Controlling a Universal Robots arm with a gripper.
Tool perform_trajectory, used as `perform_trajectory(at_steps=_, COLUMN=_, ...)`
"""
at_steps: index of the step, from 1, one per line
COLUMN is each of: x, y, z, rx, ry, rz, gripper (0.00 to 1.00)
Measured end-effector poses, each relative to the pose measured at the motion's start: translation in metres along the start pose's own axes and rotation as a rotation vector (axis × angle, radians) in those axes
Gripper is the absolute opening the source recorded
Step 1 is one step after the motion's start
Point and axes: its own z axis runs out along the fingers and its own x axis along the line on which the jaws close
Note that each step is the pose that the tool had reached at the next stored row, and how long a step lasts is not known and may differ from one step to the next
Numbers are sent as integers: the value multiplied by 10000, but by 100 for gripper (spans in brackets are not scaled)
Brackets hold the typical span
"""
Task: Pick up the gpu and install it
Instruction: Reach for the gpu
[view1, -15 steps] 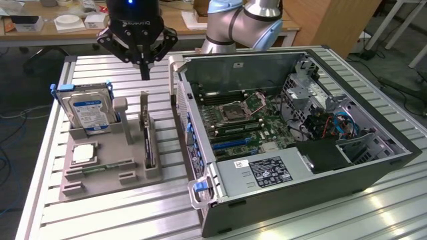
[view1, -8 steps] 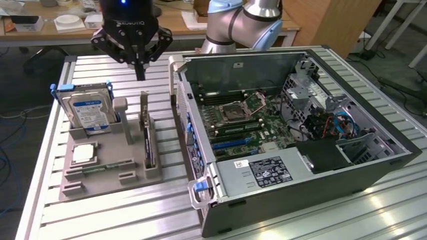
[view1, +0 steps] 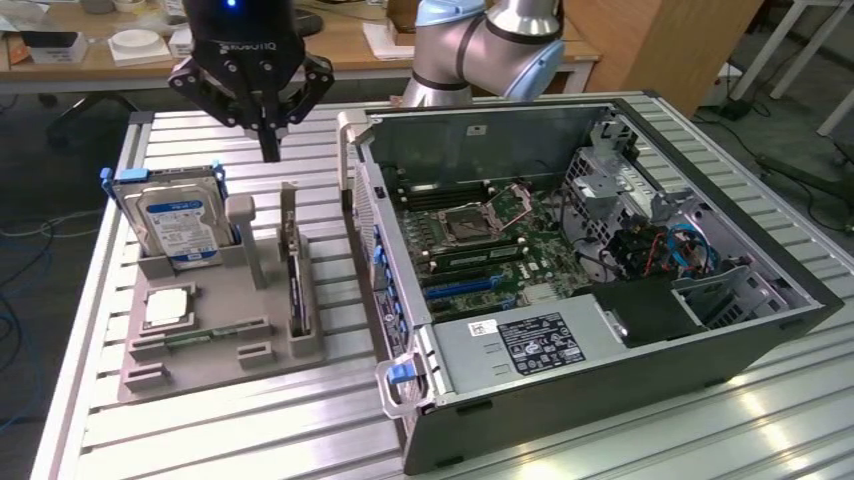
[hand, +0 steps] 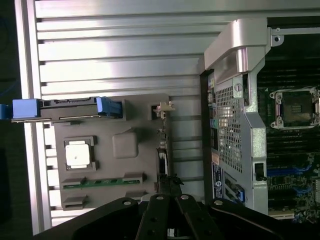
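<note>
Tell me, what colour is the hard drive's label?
Blue and white label, best in the exterior view.

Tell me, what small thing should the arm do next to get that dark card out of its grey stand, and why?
Probably open the fingers. They are pinched shut and hang above the gpu, which stands edge-on in the grey holder, untouched. Shut, they could not straddle its top edge.
</note>
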Motion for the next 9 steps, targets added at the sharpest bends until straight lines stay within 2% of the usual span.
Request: perform_trajectory(at_steps=9, x=99, y=-7, z=-2, rx=0, ry=0, rz=0, gripper=10)
